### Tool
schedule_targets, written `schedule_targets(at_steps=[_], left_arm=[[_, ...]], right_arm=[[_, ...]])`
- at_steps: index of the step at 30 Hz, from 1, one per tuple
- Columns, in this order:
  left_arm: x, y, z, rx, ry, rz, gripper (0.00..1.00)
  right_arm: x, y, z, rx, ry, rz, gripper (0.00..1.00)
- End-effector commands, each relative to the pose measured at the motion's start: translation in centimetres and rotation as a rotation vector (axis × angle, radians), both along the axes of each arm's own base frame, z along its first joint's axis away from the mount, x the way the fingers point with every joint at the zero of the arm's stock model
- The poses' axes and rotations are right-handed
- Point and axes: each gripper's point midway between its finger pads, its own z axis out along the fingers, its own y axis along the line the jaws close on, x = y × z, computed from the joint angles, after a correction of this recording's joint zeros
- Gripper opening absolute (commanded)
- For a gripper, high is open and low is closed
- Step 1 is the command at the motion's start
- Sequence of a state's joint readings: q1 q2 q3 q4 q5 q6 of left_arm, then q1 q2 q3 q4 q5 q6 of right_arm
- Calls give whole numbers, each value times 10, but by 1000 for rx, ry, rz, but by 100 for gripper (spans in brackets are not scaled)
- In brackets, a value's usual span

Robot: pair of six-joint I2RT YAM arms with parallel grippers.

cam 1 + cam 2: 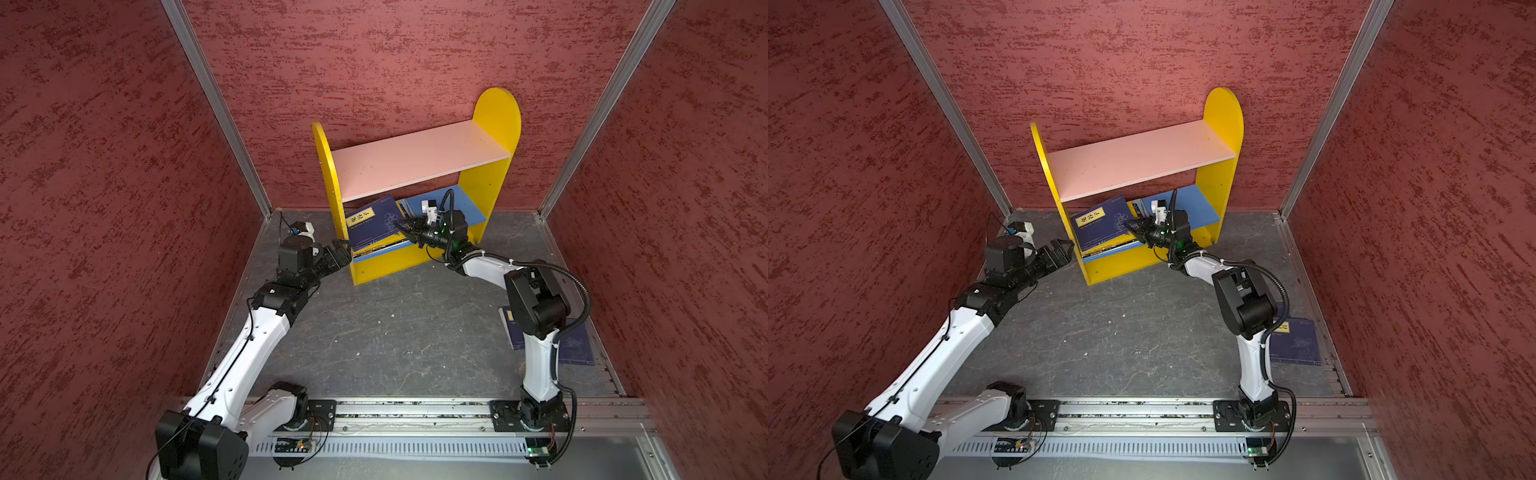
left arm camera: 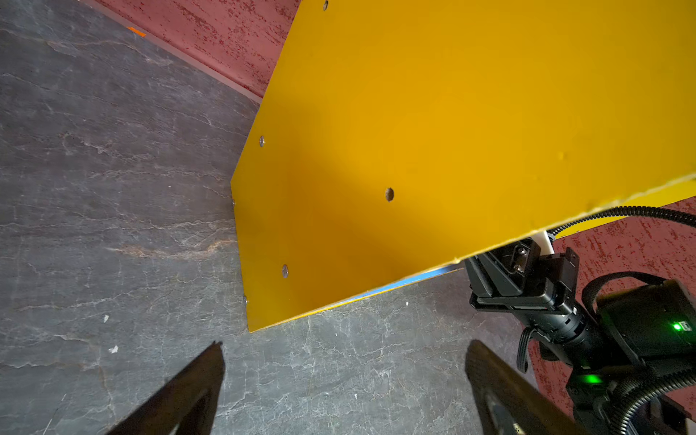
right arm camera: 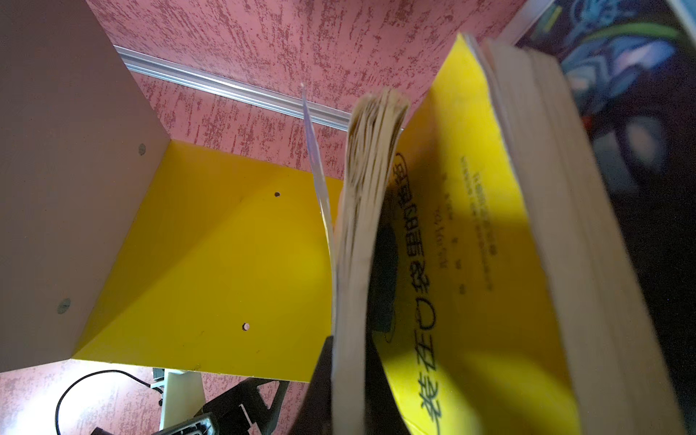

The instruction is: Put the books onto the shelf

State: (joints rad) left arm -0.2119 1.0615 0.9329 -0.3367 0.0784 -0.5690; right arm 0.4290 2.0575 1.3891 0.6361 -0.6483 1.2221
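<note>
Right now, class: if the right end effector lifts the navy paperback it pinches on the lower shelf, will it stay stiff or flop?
Probably floppy: in the right wrist view the navy paperback bows and its cover peels away where the right end effector pinches one edge. Likely light: it looks thin. It might slide against the yellow book beside it.

walls (image 1: 395, 50): red, mottled plaster look | floor (image 1: 395, 332): grey, veined slate look | corner posts (image 1: 217, 104): bare aluminium

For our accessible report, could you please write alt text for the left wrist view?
The shelf's yellow side panel, standing on the grey floor, fills most of the view; the open left gripper hangs short of it.
</note>
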Motion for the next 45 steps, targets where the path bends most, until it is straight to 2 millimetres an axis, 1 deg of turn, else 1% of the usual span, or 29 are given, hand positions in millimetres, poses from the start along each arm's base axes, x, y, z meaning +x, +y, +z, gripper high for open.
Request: schedule_targets(at_steps=[1, 6, 11, 14, 18, 22, 27, 31, 34, 45], left_arm=[[5, -4, 4, -24, -15, -18, 99], [10, -7, 1, -46, -14, -20, 99], [15, -10, 0, -56, -15, -25, 99], [18, -11, -1, -61, -11, -25, 99], [23, -14, -4, -64, -5, -29, 100], [29, -15, -10, -57, 8, -10, 99], [41, -12, -20, -26, 30, 55, 99], [48, -18, -28, -9, 55, 66, 99], [52, -21, -32, -14, 67, 68, 99], [62, -17, -46, -4, 116, 112, 99]], right_arm=[[2, 2, 25, 12, -79, -9, 8], [2, 2, 23, 16, -74, -14, 8], [-1, 9, 23, 19, -70, 1, 9], [-3, 12, 19, 16, -61, 5, 8], [-3, 14, 18, 16, -59, -1, 8], [-2, 12, 15, 7, -56, -12, 8], [-4, 12, 11, -1, -46, -3, 9], [-5, 11, 12, -11, -50, 4, 8], [-4, 11, 11, -11, -49, 4, 9], [-1, 7, 6, -14, -34, -16, 8]])
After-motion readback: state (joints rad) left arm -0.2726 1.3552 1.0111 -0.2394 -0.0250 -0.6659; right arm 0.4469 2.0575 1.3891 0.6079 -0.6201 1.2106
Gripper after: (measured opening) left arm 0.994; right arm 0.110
